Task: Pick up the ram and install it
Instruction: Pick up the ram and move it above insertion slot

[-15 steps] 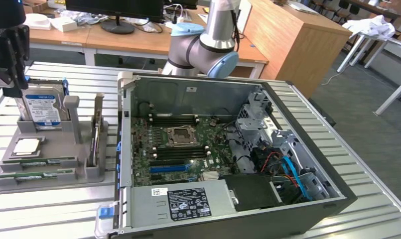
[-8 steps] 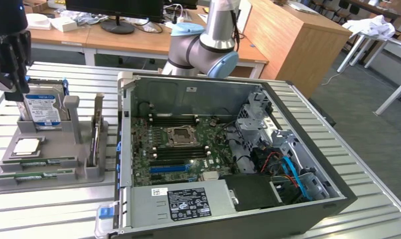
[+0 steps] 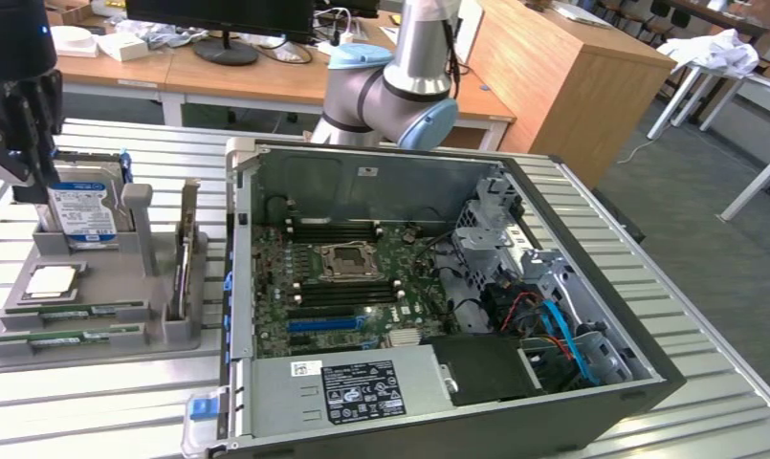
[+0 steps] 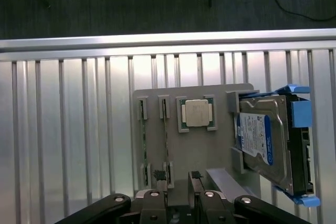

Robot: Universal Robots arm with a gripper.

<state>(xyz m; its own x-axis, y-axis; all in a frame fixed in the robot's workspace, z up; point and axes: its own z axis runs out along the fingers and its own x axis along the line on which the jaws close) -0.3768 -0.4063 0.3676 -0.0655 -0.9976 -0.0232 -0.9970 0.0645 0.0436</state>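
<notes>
Two green RAM sticks [image 3: 72, 311] lie edge-up in slots of the grey parts holder [image 3: 129, 287], at the exterior view's left. In the wrist view the same sticks [image 4: 167, 140] run as thin strips along the holder [image 4: 220, 145]. My gripper [image 3: 28, 163] hangs well above the holder's far end, near the hard drive. Seen from the wrist, the gripper [image 4: 176, 176] is open, its fingertips [image 4: 156, 174] apart and holding nothing. The open computer case [image 3: 640, 382] sits beside the holder, with dark RAM slots [image 3: 340, 229] on both sides of the processor socket [image 3: 349, 258].
A blue-labelled hard drive [image 4: 262, 140] stands in the holder, and a processor chip [image 4: 196, 114] lies flat next to it. Cables, a drive cage [image 3: 499, 220] and a power supply [image 3: 359, 387] crowd the case. The slatted metal table [image 3: 91, 411] ends close to the holder [image 4: 157, 40].
</notes>
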